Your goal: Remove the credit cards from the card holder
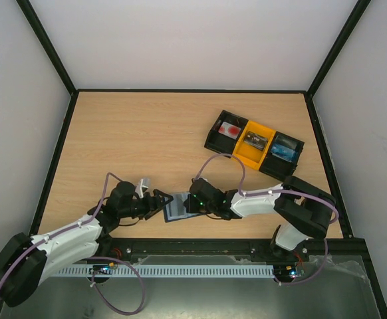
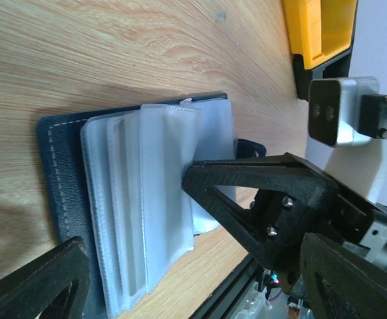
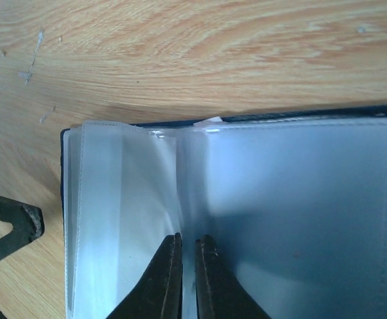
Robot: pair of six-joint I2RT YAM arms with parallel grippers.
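Note:
The card holder [image 1: 177, 207] lies open on the wood near the front edge, between both grippers. Its navy cover [image 2: 60, 173] and pale pocket leaves [image 2: 153, 193] fill both wrist views, and no card shows in the pockets [image 3: 300, 199]. My left gripper [image 1: 163, 203] is open, its fingers [image 2: 247, 189] spread across the holder's left end. My right gripper [image 3: 187, 242] has its jaws pinched on a pocket leaf at the fold. A pinkish-white credit card with a red spot [image 1: 230, 129] and a dark one [image 1: 255, 139] lie in the tray.
A black-and-yellow three-compartment tray [image 1: 213, 141] stands at the back right, with a bluish item [image 1: 285, 150] in its right compartment. Its yellow part [image 2: 320, 26] shows in the left wrist view. A black frame rail [image 1: 247, 247] runs along the table's front edge.

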